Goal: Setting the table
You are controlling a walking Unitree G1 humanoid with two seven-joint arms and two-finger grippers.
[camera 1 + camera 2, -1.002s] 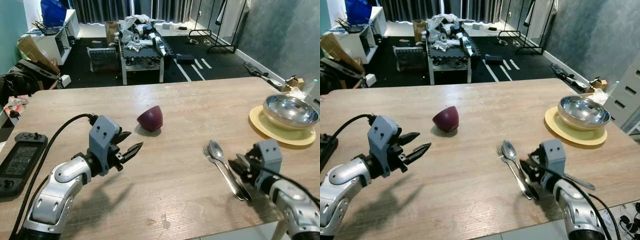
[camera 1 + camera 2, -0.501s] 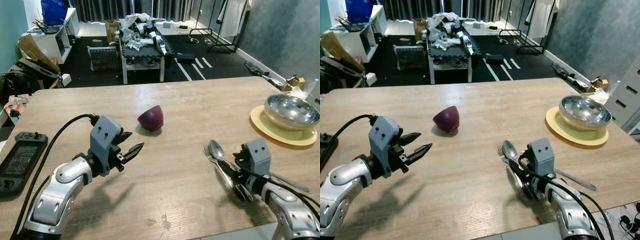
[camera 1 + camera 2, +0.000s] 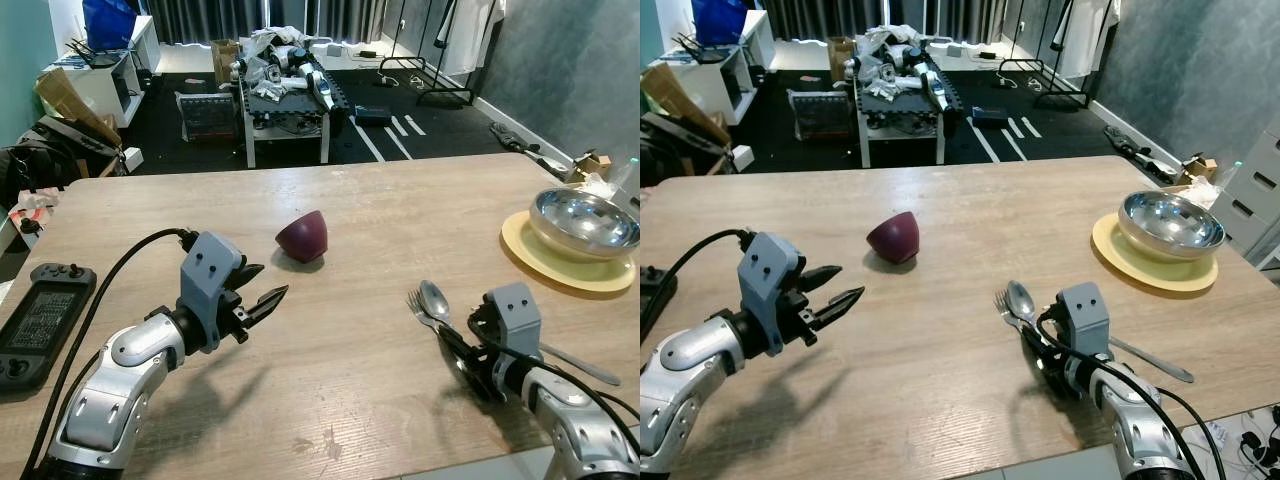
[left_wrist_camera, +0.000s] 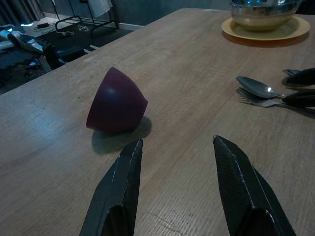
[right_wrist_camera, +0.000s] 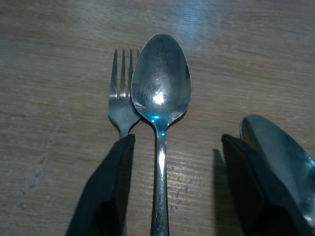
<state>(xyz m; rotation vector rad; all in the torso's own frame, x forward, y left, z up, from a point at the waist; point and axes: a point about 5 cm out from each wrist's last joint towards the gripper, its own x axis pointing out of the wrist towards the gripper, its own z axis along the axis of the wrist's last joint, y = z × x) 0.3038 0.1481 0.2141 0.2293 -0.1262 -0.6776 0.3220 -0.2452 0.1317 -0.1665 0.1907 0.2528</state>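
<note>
Straddling the spoon (image 5: pixel 160 83) handle on the bench (image 3: pixel 380 220): right gripper (image 5: pixel 172 196), fingers apart. Left gripper (image 3: pixel 262 285) spread too, near purple bowl (image 3: pixel 302 236).

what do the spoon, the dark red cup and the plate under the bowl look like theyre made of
Spoon: polished metal, probably steel; it gives bright glints and mirror-like reflections.
Cup: smooth and opaque with a soft sheen, so plastic or glazed ceramic; the look leaves it open.
Plate: flat pale yellow, matte, no glare; likely plastic or wood, hard to tell.
Bowl: shiny metal, reflecting the room.
</note>
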